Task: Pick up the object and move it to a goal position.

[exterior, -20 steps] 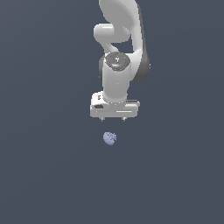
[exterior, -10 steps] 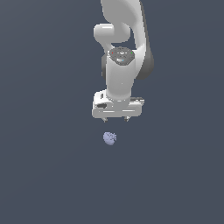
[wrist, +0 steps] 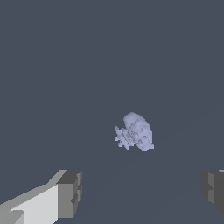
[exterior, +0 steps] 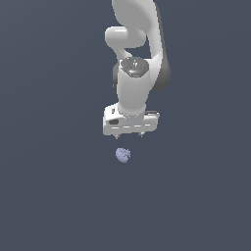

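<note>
— So where is the little object (exterior: pixel 123 155)?

— It sits on the dark grey floor (exterior: pixel 49 196), all by itself. It is a small, pale purple-blue lump with bumps sticking out. In the exterior view it is just below the white gripper (exterior: pixel 129 135) and a bit toward the exterior view's left of the gripper's middle.

— Is the gripper touching it?

— No. I can see a gap of dark floor between them. Nothing is holding the lump.

— What is the gripper doing?

— It points down from the end of the big white arm (exterior: pixel 135 63). Its two fingers are spread wide apart. In the wrist view one grey fingertip (wrist: pixel 70 193) is at one side and the other one (wrist: pixel 214 190) is way over at the other side, with bare floor between them.

— Can the wrist camera see the lump too?

— Yes. The object (wrist: pixel 135 131) shows up clearly there, lumpy and round, with little ridges on one side. It is not between the fingertips. It is apart from both, and nearer to the middle of the gap than to either finger.

— Is the lump big?

— No, it is much smaller than the white gripper is wide.
</note>
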{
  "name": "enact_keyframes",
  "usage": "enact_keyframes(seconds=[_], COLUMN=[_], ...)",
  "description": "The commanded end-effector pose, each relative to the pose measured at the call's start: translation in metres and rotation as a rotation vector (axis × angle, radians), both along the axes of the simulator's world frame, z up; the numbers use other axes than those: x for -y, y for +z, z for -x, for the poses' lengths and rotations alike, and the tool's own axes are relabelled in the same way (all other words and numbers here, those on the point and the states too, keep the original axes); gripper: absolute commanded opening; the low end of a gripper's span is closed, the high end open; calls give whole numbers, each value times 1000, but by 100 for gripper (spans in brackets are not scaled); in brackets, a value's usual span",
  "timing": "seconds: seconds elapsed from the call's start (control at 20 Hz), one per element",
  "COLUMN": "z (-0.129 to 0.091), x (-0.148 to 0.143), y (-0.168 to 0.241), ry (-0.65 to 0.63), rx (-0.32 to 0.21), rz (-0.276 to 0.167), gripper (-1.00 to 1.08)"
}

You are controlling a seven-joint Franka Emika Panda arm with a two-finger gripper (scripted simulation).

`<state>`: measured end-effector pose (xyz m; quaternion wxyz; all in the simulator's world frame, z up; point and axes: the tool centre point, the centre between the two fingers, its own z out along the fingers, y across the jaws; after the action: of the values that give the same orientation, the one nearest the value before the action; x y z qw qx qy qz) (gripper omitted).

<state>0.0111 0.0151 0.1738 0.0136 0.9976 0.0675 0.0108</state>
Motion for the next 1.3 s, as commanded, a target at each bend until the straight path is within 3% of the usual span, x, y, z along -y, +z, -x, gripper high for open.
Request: enact_keyframes(seconds=[0.0, 0.85, 1.25], z=[-1, -11, -13], x=[2, 22, 28], y=[-5, -62, -80], ry=[31, 395, 505], rx=[-3, -25, -29], rz=[0, -10, -17], gripper=[100, 100, 100])
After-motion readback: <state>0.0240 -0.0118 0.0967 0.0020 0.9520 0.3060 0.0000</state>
